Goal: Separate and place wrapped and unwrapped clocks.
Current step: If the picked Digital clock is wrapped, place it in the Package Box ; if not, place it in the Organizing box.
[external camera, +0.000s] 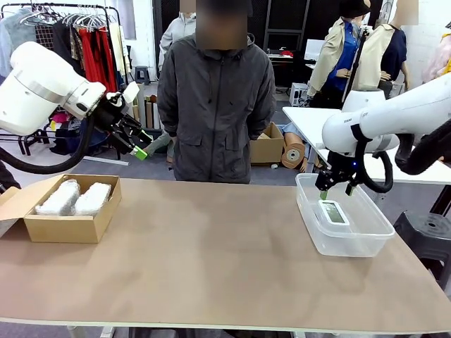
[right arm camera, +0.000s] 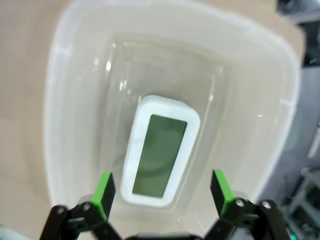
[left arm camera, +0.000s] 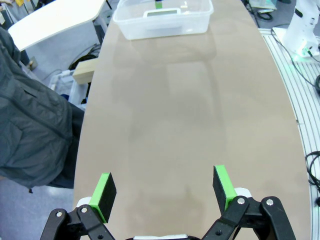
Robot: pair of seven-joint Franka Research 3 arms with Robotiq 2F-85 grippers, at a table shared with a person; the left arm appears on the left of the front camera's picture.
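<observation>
Cardboard marks the left end of the scene: an open box (external camera: 67,218) sits on the table (external camera: 211,260) with two bubble-wrapped clocks (external camera: 74,198) lying side by side in it, touching. The left gripper (external camera: 134,141) hangs in the air above the box and toward the person's side of it, jaws spread wide and nothing between them; in its wrist view the green pads (left arm camera: 105,192) frame only bare tabletop.

Well to the right of the box, across the bare middle of the table, stands a clear plastic tub (external camera: 373,236). The bare white clock (external camera: 333,213) lies flat on the tub's floor, screen up. The right gripper (external camera: 335,189) hovers low over the clock, jaws open and empty; from its wrist the clock (right arm camera: 161,150) sits between and ahead of the pads (right arm camera: 105,192), with clear space around it.

By the look of it the sorting is done, wrapped in the box and unwrapped in the tub. The step in hand is probably the right arm clearing away: it should lift straight up, jaws kept wide, so neither finger clips the tub's rim or drags the tub along.
</observation>
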